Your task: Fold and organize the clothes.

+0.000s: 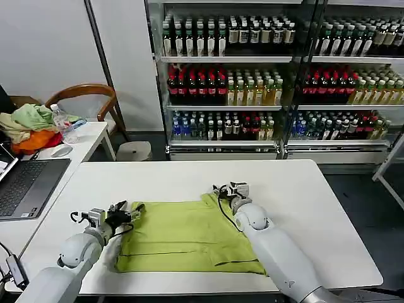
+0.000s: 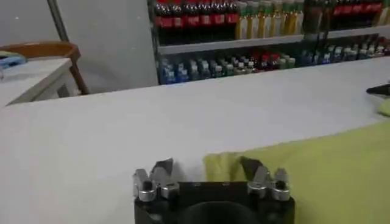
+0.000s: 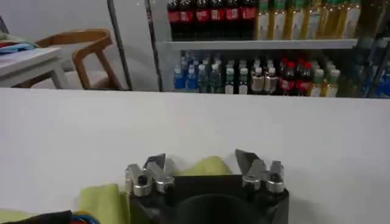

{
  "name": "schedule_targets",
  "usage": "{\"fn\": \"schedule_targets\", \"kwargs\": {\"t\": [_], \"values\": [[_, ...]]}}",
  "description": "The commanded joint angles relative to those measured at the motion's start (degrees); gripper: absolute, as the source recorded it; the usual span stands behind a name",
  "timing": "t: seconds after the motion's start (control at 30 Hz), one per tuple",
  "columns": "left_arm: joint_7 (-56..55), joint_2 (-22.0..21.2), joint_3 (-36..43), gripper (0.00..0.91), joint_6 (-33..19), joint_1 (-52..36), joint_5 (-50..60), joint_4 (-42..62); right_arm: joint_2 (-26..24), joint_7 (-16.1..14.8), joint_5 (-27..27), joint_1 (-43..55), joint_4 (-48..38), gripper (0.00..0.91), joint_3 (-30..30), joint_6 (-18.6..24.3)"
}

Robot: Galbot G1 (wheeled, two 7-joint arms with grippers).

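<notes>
Left gripper (image 1: pixel 126 208), fingers apart, sits at the T-shirt's (image 1: pixel 183 237) 10 o'clock corner, right gripper (image 1: pixel 226 190), fingers apart, at its 1 o'clock corner; the lime yellow-green T-shirt lies flat on the white table (image 1: pixel 303 196), near its 6 o'clock edge.

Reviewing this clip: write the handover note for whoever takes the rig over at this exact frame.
Left pincer: open, at the far left corner of the T-shirt.
Right pincer: open, at the far right corner by the sleeve.
The T-shirt lies on the white table, near its front edge, partly folded, its near part doubled over.
Done: the shirt is laid out with a first fold.
Left: probably grip both corners, finish folding, tidy.
</notes>
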Motion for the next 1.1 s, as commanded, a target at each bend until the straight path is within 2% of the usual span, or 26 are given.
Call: {"fn": "schedule_targets", "kwargs": {"t": [0.03, 0.33, 0.5, 0.6, 0.9, 1.1], "values": [[0.22, -0.11, 0.29, 0.05, -0.05, 0.07, -0.12, -0.18, -0.24, 0.5, 0.85, -1.02, 2.56, 0.0, -0.54, -1.37], [0.26, -0.22, 0.29, 0.05, -0.14, 0.68, -0.17, -0.87, -0.31, 0.64, 0.65, -0.93, 2.6, 0.0, -0.34, -1.68], [0.43, 0.0, 0.01, 0.05, -0.4, 0.82, -0.8, -1.67, -0.93, -0.32, 0.12, -0.66, 3.4, 0.0, 0.21, 0.52], [0.44, 0.22, -0.21, 0.05, -0.91, 1.26, -1.44, -2.54, -2.25, -0.36, 0.28, -1.13, 6.74, 0.0, 0.87, 0.87], [0.35, 1.09, -2.28, 0.04, -3.36, 6.56, -2.9, -7.69, -8.89, 1.9, 2.75, -8.73, 22.88, 0.0, 1.82, -2.1], [0.16, 2.19, -5.21, 0.04, -3.37, 11.12, -3.69, -12.45, -11.77, 2.17, 3.01, -12.91, 28.05, 0.0, 5.24, -1.93]]}}
